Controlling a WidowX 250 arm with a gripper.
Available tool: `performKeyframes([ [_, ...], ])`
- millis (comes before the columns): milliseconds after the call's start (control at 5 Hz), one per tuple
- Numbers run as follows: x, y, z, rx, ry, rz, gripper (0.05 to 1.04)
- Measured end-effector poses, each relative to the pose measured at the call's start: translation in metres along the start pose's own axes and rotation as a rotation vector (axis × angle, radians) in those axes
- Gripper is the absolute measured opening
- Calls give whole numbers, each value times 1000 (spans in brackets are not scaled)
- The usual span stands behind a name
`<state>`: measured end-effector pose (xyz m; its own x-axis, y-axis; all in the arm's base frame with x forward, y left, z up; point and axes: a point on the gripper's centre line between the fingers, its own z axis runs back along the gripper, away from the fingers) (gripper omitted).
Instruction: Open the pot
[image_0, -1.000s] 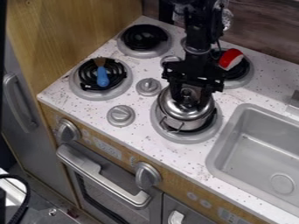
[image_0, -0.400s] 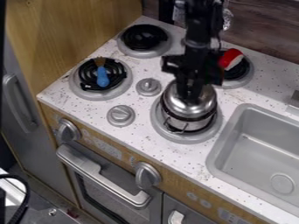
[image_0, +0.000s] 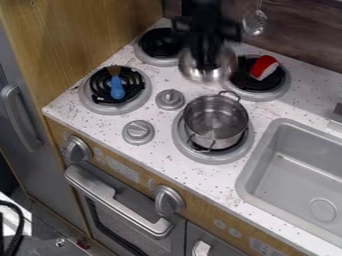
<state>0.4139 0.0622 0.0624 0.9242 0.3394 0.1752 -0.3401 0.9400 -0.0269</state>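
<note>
Lid (image_0: 226, 64) lifted off the pot (image_0: 215, 120) and shifted rearward since the last frame; gripper (image_0: 207, 65) fingers clamped on its top. Pot sits open on the front burner (image_0: 210, 158) nearer the sink (image_0: 300, 170). Advised: hold lid level, keep clear of the red-and-white toy (image_0: 264, 66), lower gently, release only once the rim rests steady

The camera view looks down at a slant from fairly close above the bench (image_0: 160, 155)'s front side, facing across it toward the dark wood wall (image_0: 300, 35) at one o'clock. Its frame takes in the burners (image_0: 90, 102), the sink (image_0: 294, 175) at four o'clock and the oven door (image_0: 137, 192) at seven.
</note>
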Motion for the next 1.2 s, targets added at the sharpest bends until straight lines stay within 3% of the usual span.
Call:
performKeyframes([
  [600, 69, 82, -72, 129, 95, 139, 265],
  [800, 70, 101, -91, 159, 146, 172, 265],
  [1200, 55, 100, -98, 154, 186, 155, 320],
])
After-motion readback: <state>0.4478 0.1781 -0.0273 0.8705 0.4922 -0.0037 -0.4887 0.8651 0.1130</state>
